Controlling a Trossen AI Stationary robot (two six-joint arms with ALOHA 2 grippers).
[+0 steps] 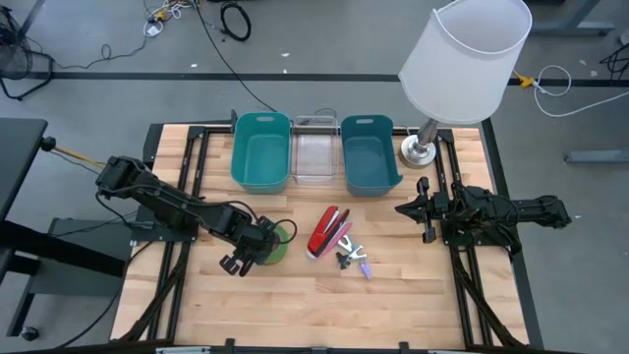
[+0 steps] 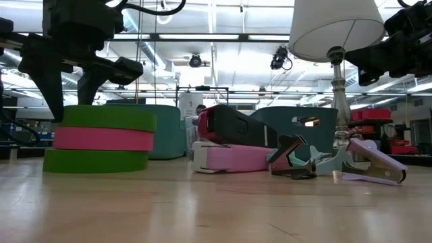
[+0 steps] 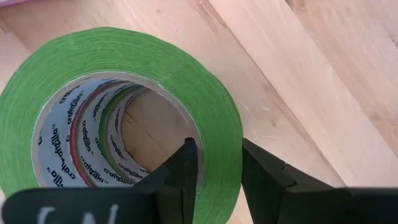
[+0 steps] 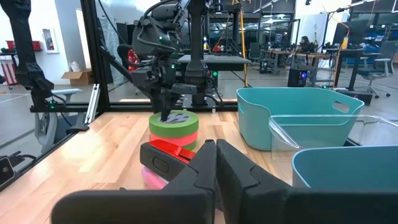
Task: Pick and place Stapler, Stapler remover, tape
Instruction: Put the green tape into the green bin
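Observation:
Three tape rolls (image 2: 101,140) stand stacked on the table, green on pink on green, and show from above as a green ring (image 3: 124,81). My left gripper (image 3: 217,155) comes down on the top roll (image 1: 280,241) and is shut on its wall. To the right of the stack lies a red stapler on top of a pink one (image 1: 327,231). To the right of the staplers lie a dark staple remover (image 1: 346,258) and a purple one (image 1: 365,267). My right gripper (image 1: 408,208) waits shut and level at the table's right, holding nothing. My left gripper has the wall of the top green roll (image 3: 221,134) between its two fingers, one finger (image 3: 186,168) inside the core hole and the other (image 3: 258,174) outside. The fingers come from above, pointing steeply down. The stack rests flat on the table.
At the far edge stand a teal bin (image 1: 261,149), a clear bin (image 1: 315,147) and a second teal bin (image 1: 369,152). A white-shaded lamp (image 1: 462,59) stands at the far right, its base (image 1: 421,149) on the table. Bare wood lies toward the near edge.

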